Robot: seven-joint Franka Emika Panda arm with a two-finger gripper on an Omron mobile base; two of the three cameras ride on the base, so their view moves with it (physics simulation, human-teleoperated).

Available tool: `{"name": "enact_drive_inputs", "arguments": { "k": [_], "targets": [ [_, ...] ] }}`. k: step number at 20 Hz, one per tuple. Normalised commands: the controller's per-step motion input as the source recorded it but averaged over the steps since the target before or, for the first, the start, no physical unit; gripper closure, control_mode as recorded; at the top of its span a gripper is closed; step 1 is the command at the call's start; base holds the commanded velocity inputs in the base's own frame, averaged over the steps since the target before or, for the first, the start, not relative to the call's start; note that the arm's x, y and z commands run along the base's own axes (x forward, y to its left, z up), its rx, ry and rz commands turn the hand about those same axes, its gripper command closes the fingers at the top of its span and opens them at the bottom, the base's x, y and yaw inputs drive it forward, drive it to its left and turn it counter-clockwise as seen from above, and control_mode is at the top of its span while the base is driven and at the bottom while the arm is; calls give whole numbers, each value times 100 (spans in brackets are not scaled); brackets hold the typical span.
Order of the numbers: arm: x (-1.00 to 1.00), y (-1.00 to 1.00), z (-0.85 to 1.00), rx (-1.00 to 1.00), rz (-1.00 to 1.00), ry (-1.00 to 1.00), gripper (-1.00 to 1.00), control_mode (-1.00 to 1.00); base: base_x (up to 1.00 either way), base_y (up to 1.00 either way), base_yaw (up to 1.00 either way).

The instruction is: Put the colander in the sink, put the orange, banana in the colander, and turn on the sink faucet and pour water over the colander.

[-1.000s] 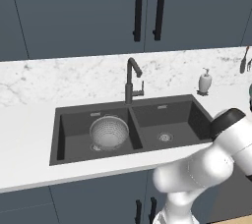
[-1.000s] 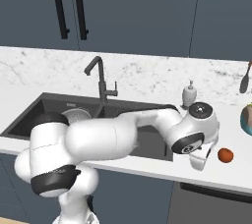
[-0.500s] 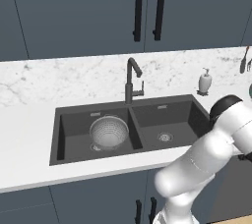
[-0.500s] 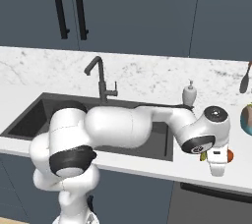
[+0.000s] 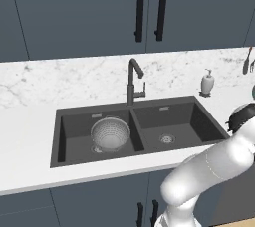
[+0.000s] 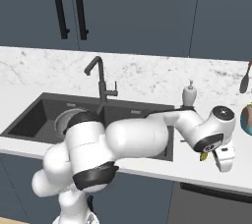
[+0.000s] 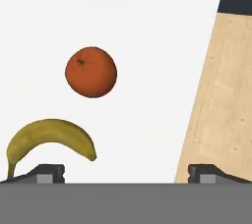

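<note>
Plain white counter [image 5: 30, 121] ran below dark blue cabinets [image 5: 74, 12]. Left base view: silver perforated colander [image 5: 110, 133] sat in the left basin of the dark sink [image 5: 209, 121], faucet [image 5: 133, 80] behind the divider, soap dispenser [image 5: 207, 82] to the right. Right base view: gripper [image 6: 216, 158] hung low over the counter's right end. Hand view: jaws apart above the white top; orange [image 7: 91, 72] lay beyond the yellow, dark-tipped banana [image 7: 49, 139], not touching; wood floor alongside.
</note>
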Motion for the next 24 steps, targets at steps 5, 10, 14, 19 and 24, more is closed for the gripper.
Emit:
{"name": "enact_drive_inputs", "arguments": {
  "k": [5,10,14,19,24],
  "targets": [
    [53,-10,-17,-1,9,26,-100,-100,0,0,0],
    [17,-32,-16,-2,3,23,-100,-100,0,0,0],
    [2,-25,-21,0,2,9,-100,-100,0,0,0],
    [0,-20,-25,1,3,-1,-100,-100,0,0,0],
    [5,-17,-34,2,7,-5,-100,-100,0,0,0]
  ]
}}
